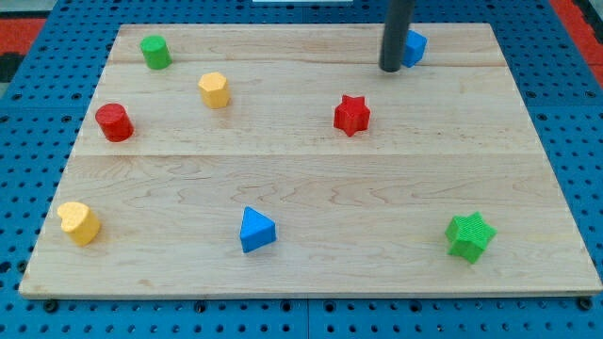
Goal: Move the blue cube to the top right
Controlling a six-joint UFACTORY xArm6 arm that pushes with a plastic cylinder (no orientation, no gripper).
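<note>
**Keeping the push square behind the blue cube**

On the view's left of the pale wooden counter [301,188] lie a green cylinder block [155,52], a red cylinder block [114,122], a yellow heart-shaped block [79,222] and a yellow hexagonal block [215,89], all well clear of the work. Lower middle sits a blue triangular block [256,230]; a red star-shaped block [351,115] sits right of centre, below the action. My tip [390,69] is up near the view's top edge, touching or just beside the left face of the blue cube [415,47], which the rod partly hides. The cube is right of centre along the top, not yet in the corner. There is no pincer on this rig, only the rod, so nothing is held and no opening can be told. I judge the push should run rightward, parallel to the top edge, with the tip centred on the cube's left face so it does not spin off. Drifting upward risks sliding it over the counter's rim. A green star-shaped block [469,235] at lower right is no obstacle
</note>
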